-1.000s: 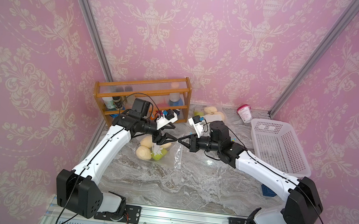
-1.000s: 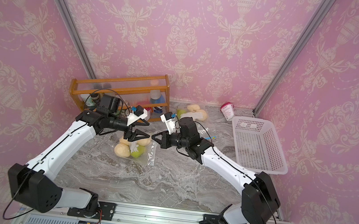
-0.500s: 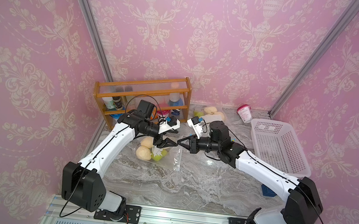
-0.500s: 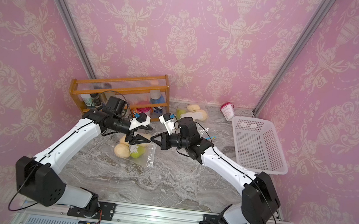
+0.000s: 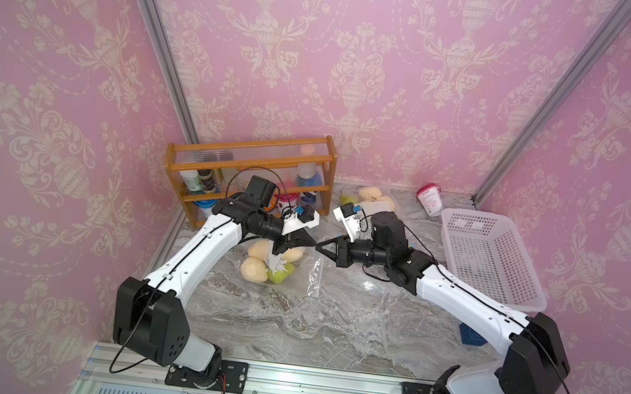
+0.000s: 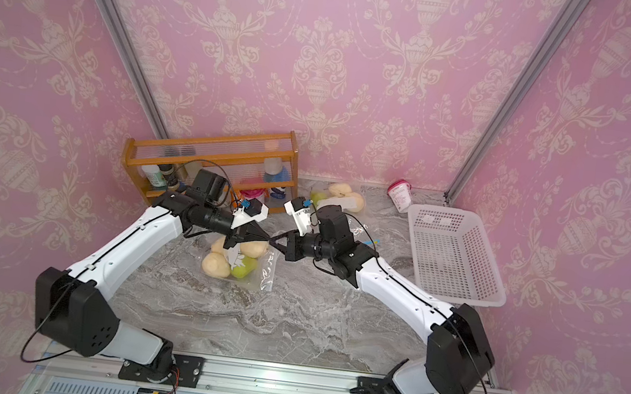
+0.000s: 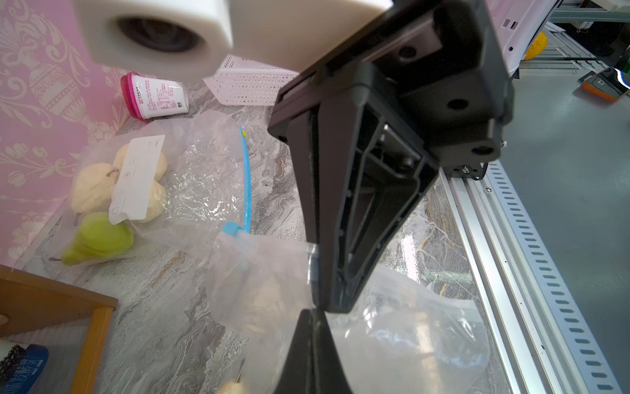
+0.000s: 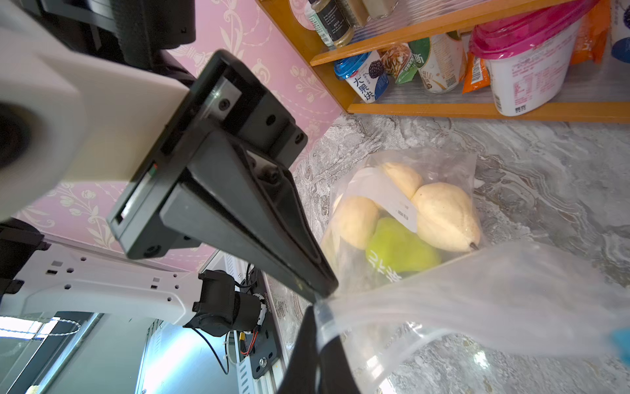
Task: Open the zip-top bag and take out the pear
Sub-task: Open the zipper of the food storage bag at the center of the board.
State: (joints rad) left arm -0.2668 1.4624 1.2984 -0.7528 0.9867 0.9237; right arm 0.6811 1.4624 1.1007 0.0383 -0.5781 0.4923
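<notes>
— Though the right arm is hiding part of it, a blue block [image 5: 472, 336] is sitting by the right edge of the marble table [image 5: 330, 330]. What is lying farther in?

— The zip-top bag [image 5: 314, 277] is lying toward the left edge, with the pears [image 5: 253, 270], pale ones and a green one, sitting inside it.

— And the grippers?

— They are meeting tip to tip over its rim. The left gripper [image 5: 312, 244] is pinching that rim with closed jaws, lifting the film off the table. The right gripper [image 5: 322, 249] is touching the same rim, but it cannot be told whether its jaws are clamping.

— Beyond them?

— A white basket [image 5: 501, 270] is standing along the right edge. A wooden rack [image 5: 254, 151] is filling the far left corner. A second bag of pears [image 5: 376, 203] and a pink-lidded cup [image 5: 431, 199] are lying at the far edge.
</notes>
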